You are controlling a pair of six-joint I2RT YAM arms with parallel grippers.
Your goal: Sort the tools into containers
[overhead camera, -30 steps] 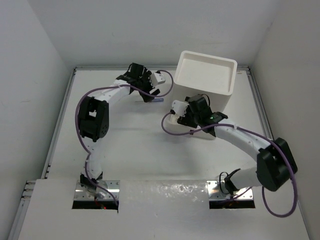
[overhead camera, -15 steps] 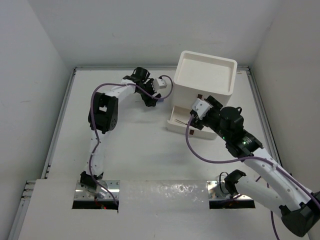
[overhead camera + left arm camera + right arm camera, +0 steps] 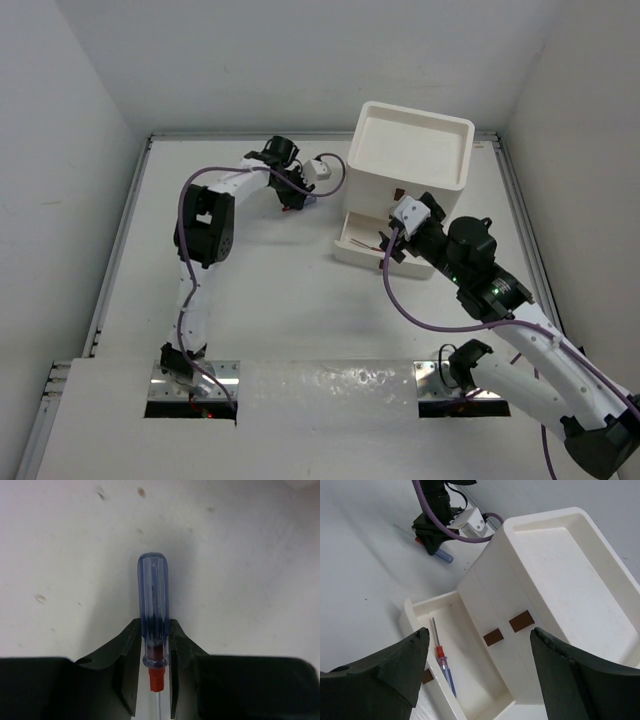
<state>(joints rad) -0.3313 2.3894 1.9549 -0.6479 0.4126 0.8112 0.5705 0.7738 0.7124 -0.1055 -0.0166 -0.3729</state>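
Left tool sits at upper centre of the overhead view, low over the counter. Its fingers are pressed onto a blue-handled screwdriver, pinching just above the red collar. The handle sticks out ahead, close along the counter. The shaft is cut off at the bottom edge of the wrist view.

Drawer stack stands just right of it, near but not touching, in the upper right of the overhead frame. The bottom drawer is pulled out toward the lower edge. A second blue-and-red screwdriver lies lengthwise inside.

Right tool hovers over the open drawer, fingers spread wide, holding nothing.

Two brown tabs show on the shut drawers. A third is half hidden behind a finger at lower left of the right wrist view. From overhead, the right wrist covers much of the drawer's inside. A purple cable loops below it.
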